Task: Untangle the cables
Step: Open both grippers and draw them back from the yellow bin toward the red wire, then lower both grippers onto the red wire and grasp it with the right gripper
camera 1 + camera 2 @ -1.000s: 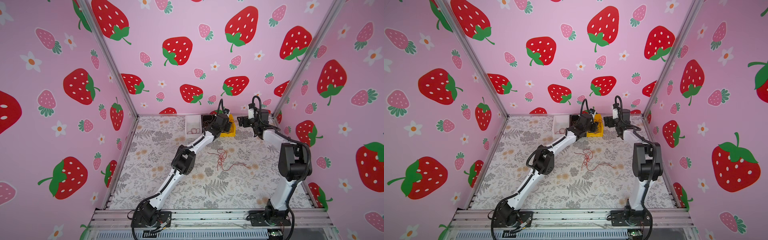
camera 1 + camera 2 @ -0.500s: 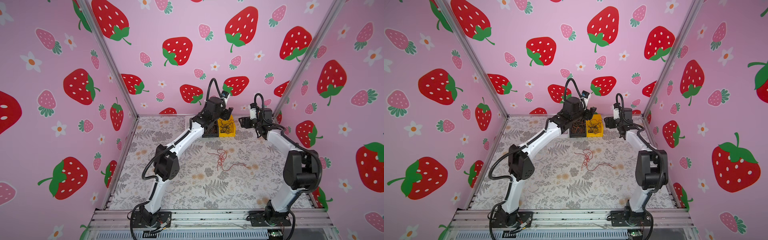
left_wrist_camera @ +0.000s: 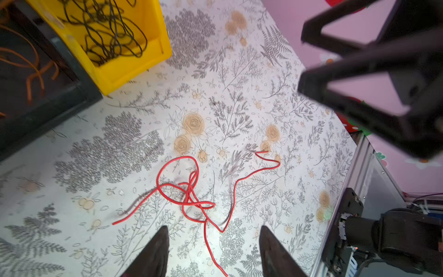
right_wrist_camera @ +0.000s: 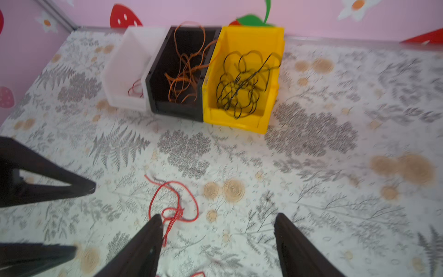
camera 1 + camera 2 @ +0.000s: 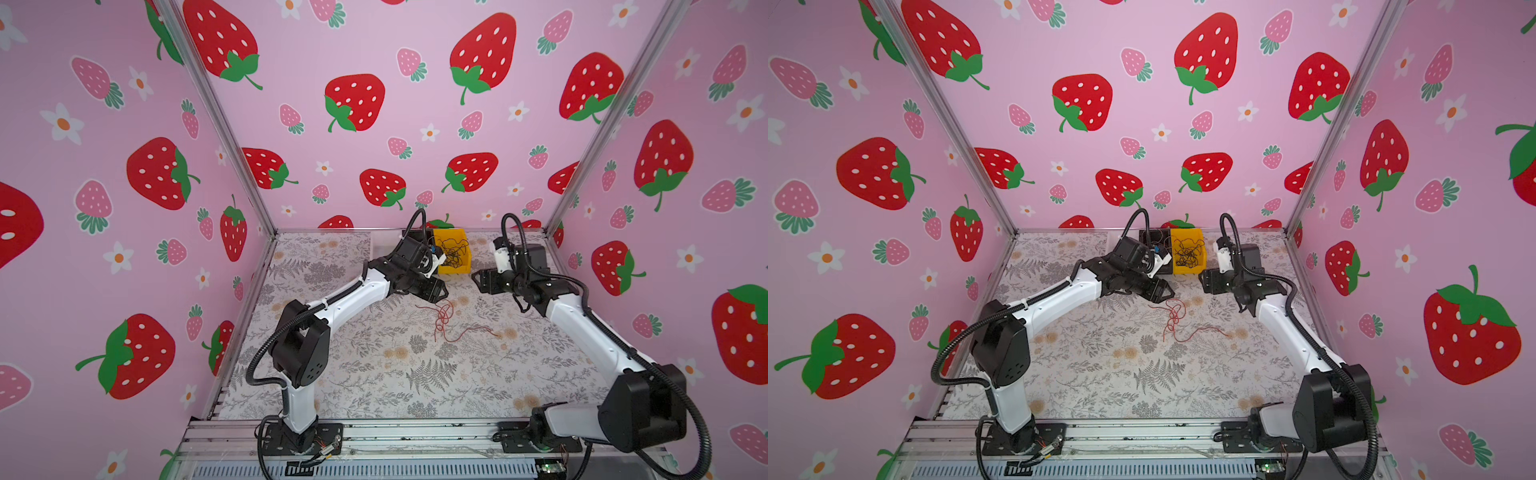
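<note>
Red cables [image 4: 176, 212] lying in the open

The red cables [image 5: 444, 318] are lying out on the middle of the table [image 5: 374, 374], with bare table stretching all around them and nothing standing in the way from the near side. Behind them three bins are sitting in a touching row by the back wall: the white bin [image 4: 124, 100], the black bin [image 4: 177, 111] and the yellow bin [image 4: 236, 122], blocking any low pass there. The left gripper [image 5: 441, 293] and the right gripper [image 5: 477, 282] are hovering near the cables' far edge, fingers spread, facing each other across a gap, each crowding the other's path across the middle
</note>
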`<state>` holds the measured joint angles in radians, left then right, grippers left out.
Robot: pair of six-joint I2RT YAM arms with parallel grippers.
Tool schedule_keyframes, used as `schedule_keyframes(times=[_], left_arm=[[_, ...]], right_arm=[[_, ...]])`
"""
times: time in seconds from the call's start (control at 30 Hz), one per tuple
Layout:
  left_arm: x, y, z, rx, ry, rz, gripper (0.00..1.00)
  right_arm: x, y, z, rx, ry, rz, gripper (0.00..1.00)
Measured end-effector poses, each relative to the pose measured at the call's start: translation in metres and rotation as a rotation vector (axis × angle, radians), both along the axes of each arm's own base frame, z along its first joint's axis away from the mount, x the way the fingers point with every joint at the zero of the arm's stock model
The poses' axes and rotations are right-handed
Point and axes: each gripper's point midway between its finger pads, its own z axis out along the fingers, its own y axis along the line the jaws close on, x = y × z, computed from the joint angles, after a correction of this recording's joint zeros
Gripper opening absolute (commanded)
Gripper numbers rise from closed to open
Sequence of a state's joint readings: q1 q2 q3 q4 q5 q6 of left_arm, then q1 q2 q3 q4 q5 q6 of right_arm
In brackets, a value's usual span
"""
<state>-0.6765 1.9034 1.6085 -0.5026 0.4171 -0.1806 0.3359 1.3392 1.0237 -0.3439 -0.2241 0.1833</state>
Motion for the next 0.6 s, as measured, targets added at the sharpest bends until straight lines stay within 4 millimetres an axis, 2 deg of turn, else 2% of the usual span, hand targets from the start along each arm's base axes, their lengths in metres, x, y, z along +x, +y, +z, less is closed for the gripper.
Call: schedule_keyframes(times=[0.1,0.17,0.27,0.37,0.47,0.53,0.6], left_arm=[[0.005,-0.006,-0.008,0.021,0.094,0.013,0.50],[0.014,-0.005,-0.015,0.035,0.129,0.024,0.50],[0.019,0.015,-0.033,0.068,0.189,0.074,0.52],[0.024,0.045,-0.049,0.096,0.262,0.158,0.55],[0.034,0.068,-0.054,0.108,0.319,0.256,0.55],[0.036,0.074,-0.056,0.114,0.373,0.314,0.54],[0.037,0.072,-0.061,0.128,0.432,0.360,0.54]], right_arm=[[-0.033,0.008,-0.040,-0.033,0.137,0.033,0.75],[-0.053,0.009,-0.059,-0.054,0.204,0.045,0.75],[-0.075,0.006,-0.074,-0.068,0.269,0.039,0.75],[-0.079,0.004,-0.076,-0.068,0.291,0.014,0.75],[-0.080,0.002,-0.078,-0.081,0.296,-0.005,0.75],[-0.080,0.001,-0.080,-0.090,0.300,-0.009,0.76],[-0.081,0.001,-0.085,-0.101,0.315,-0.013,0.77]])
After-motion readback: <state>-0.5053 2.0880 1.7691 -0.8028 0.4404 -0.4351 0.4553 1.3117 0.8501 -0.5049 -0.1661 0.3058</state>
